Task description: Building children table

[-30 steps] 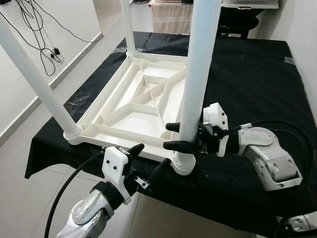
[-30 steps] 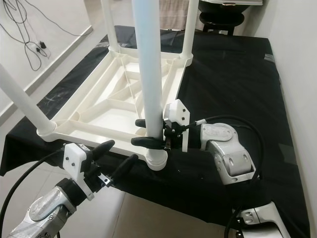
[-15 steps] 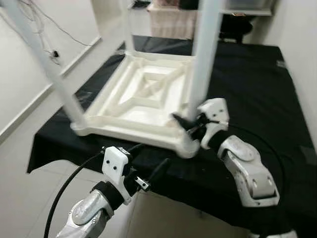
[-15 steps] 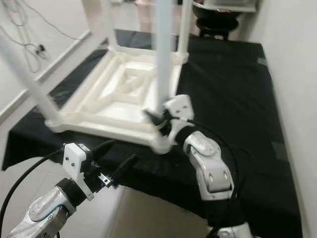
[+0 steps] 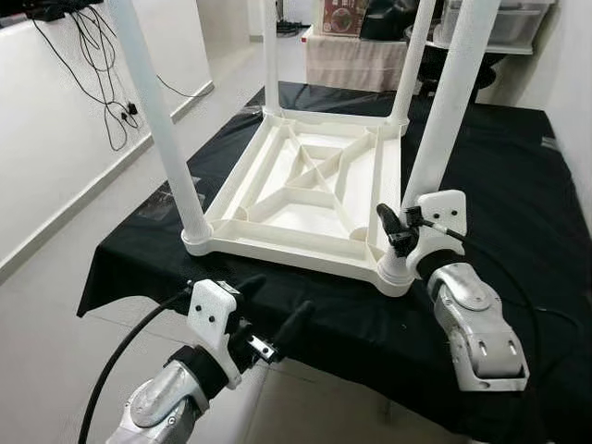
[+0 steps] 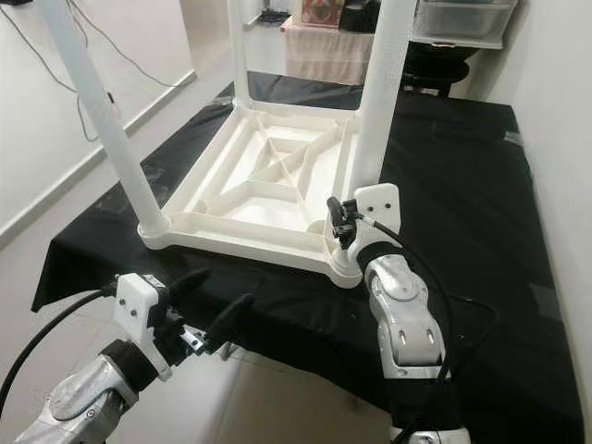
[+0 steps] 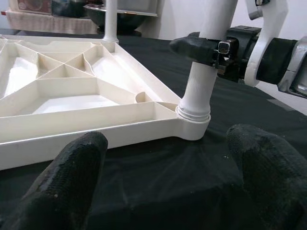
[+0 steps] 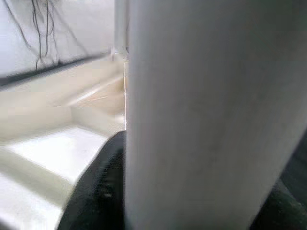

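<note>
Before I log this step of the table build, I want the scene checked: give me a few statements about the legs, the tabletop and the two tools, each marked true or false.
1. The white tabletop lies upside down on the black cloth. True.
2. The right tool is closed around the near right leg, just above its socket. True.
3. The left tool grips the near left leg. False: it hovers open off the cloth's near edge, touching nothing.
4. Only two legs stand in the tabletop. False: four legs stand upright, one at each corner.
5. The tabletop's underside is a smooth flat sheet. False: it has crossing ribs.
</note>
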`<state>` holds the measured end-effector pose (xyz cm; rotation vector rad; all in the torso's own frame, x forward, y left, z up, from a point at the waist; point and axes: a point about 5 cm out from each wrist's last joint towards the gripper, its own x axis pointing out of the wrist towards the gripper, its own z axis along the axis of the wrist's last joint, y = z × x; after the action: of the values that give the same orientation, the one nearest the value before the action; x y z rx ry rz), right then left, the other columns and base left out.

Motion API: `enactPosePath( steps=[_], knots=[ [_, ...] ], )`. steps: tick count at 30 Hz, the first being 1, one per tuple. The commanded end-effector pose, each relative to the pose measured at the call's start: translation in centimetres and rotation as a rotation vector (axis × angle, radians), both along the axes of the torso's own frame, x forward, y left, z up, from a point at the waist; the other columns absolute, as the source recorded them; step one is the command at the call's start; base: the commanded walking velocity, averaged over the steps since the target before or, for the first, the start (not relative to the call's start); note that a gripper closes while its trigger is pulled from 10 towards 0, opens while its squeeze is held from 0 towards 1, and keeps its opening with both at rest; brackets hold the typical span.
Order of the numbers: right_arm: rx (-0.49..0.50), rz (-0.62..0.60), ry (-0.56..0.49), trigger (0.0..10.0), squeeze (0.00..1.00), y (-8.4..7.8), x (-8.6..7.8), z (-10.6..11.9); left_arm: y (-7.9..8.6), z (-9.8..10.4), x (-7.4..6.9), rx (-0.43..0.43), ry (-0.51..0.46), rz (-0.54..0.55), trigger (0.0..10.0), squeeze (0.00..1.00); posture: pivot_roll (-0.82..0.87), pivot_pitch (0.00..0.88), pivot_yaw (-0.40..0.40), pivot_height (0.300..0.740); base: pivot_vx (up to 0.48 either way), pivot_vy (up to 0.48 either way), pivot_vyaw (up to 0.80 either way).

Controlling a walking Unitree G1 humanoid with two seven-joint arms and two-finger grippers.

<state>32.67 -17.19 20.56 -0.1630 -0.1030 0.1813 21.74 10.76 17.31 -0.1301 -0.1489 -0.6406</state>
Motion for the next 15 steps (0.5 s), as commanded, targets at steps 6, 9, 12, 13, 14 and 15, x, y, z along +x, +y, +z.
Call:
enactPosePath(
  steps=[6,9,12,13,14,15],
  knots=[
    [0.069,0.523,-0.009,10.0,1.00,4.5,-1.8,1.5,-0.1,0.2,-0.1,-0.013,-0.013,-0.004,10.0,0.00,-0.05,0.194,0.004,0.740,0.000,0.000,0.00],
    [0.060,0.596,-0.005,10.0,1.00,4.9,-2.2,1.7,-0.1,0.2,-0.1,-0.013,-0.013,-0.003,10.0,0.00,-0.05,0.194,0.004,0.740,0.000,0.000,0.00],
    [-0.083,0.886,0.027,10.0,1.00,6.2,-4.5,1.1,-0.1,0.3,-0.1,-0.012,-0.013,-0.001,10.0,0.00,-0.04,0.194,0.006,0.740,0.000,0.000,0.00],
    [-0.083,0.886,0.027,10.0,1.00,6.2,-4.5,1.1,-0.1,0.3,-0.1,-0.012,-0.013,-0.001,10.0,0.00,-0.04,0.194,0.006,0.740,0.000,0.000,0.00],
    [-0.105,0.933,0.039,10.0,1.00,6.3,-4.9,0.9,-0.1,0.3,-0.1,-0.012,-0.013,-0.001,10.0,0.00,-0.04,0.194,0.006,0.740,0.000,0.000,0.00],
    [-0.112,0.949,0.044,10.0,1.00,6.4,-5.0,0.8,-0.1,0.3,-0.1,-0.012,-0.013,-0.001,10.0,0.00,-0.04,0.194,0.006,0.740,0.000,0.000,0.00]
  ],
)
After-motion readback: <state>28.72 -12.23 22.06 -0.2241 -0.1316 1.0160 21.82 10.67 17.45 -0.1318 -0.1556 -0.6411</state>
